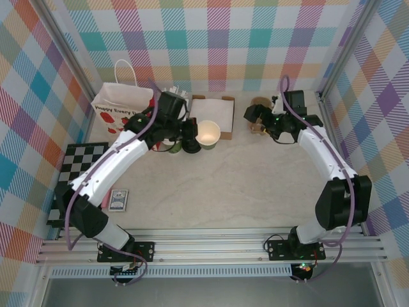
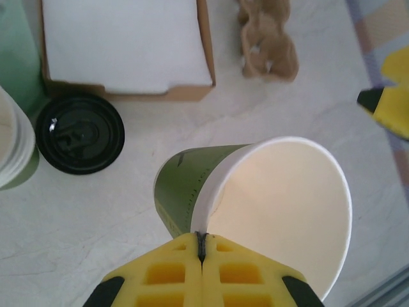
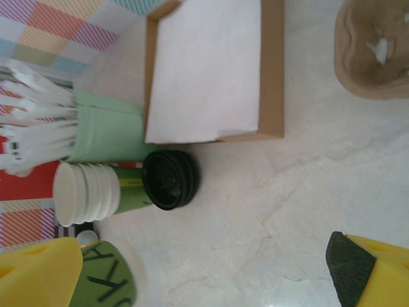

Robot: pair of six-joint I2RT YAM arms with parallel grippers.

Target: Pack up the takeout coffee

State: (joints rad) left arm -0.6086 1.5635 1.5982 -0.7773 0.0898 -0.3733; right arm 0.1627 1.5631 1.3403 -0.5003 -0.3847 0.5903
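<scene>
Right now we have the left gripper (image 2: 201,246) pinched together on the rim of the green cup (image 2: 185,192), a thin bite on one edge of the paper wall. The right gripper (image 3: 204,256) hangs with its jaws wide apart and nothing between them. The cup is open and looks empty inside. Its black lid (image 2: 78,134) lies flat on the table (image 1: 211,192), apart from the cup, just beside the stack of cups (image 3: 86,192) and in front of the napkin box (image 2: 128,91). We judge the main risk to be that pinch: held by so little rim, the cup could swing, slip out or crease when moved, and a creased rim would take the lid badly. Carrying it past the stack could also knock the stack or the lid, since they sit close. Packing it unlidded worries us too, as the paper bag (image 1: 121,102) stands off to the left, beyond the left arm. The left wrist view gives us the grip itself, which the overhead view leaves too small to read. The overhead view gives us the bag and both arms' reach, and the right wrist view adds the pale cup (image 3: 105,134) of white packets. We can tell that the green cup is lifted, not resting on the table
</scene>
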